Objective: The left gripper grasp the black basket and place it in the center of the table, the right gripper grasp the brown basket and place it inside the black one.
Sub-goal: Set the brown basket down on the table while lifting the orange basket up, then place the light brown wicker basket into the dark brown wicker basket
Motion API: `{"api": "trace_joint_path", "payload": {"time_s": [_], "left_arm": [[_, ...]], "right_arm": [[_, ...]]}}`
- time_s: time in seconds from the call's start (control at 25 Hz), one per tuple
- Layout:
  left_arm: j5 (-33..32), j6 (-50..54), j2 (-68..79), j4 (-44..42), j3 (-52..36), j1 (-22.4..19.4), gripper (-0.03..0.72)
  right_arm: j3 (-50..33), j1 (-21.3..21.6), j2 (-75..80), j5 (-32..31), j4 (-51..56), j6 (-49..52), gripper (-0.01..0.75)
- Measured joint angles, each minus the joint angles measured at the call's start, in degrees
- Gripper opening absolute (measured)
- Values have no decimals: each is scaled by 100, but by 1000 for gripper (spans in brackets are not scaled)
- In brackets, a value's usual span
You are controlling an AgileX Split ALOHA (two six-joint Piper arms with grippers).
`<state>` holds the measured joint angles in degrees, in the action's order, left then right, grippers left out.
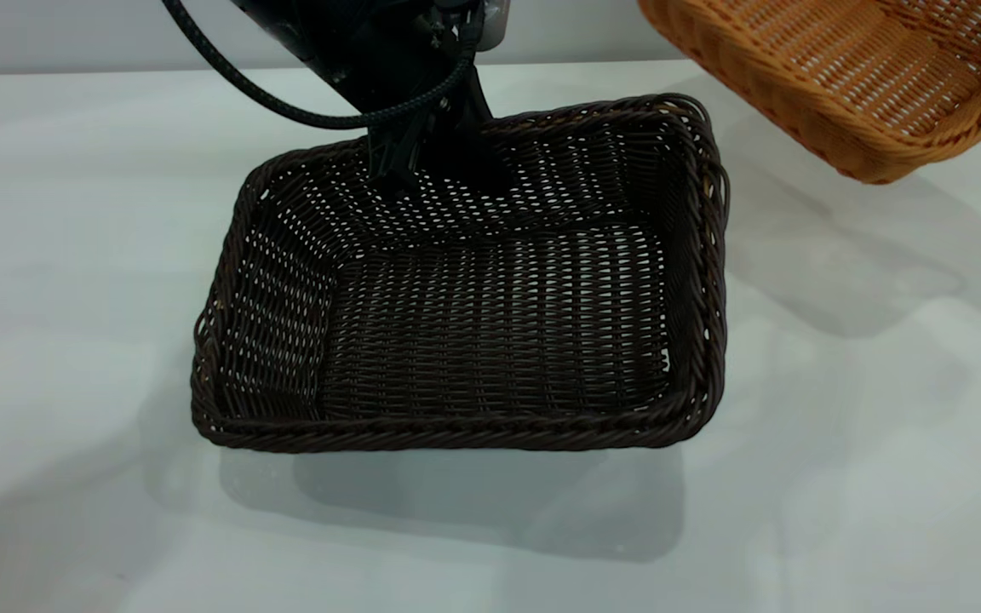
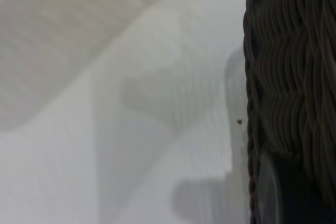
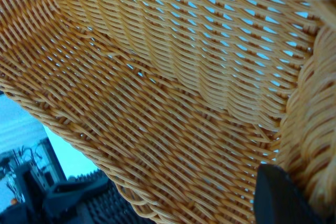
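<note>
Left end effector: clamped on the far rim of the black basket.
Right end effector: one finger inside the brown basket, clamped on its rim.
Black basket: held tilted over mid-bench.
Brown basket: tilted, off the bench, near its far right corner, apart from the black basket.

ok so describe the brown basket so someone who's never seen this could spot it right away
Start at the large white table, where a dark brown-black rectangular wicker basket is held tilted over mid-table. Look up toward the far right corner: a same-shaped orange-tan woven wicker basket hangs tilted in the air. Its bright colour sets it apart.
</note>
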<state>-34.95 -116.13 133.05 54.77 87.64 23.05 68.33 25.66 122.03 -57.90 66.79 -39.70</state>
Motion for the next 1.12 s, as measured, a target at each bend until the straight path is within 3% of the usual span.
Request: {"api": "trace_joint_path", "payload": {"time_s": [0.36,0.64,0.8,0.96,1.12], "left_arm": [[85,-23,6,11,4,0,125],[432,-144,6,107,22,3,394],[666,-292,-13,161,22,7,476],[1159,619,-332,484,22,-143,488],[952,2227,-893,456,22,-793,489]], "right_arm": [[0,0,0,-98,-16,-1,70],[0,5,-90,-98,-22,-57,70],[0,5,-345,-98,-66,-89,70],[0,5,-693,-207,-247,-84,70],[0,-73,-966,-410,-644,74,70]]}}
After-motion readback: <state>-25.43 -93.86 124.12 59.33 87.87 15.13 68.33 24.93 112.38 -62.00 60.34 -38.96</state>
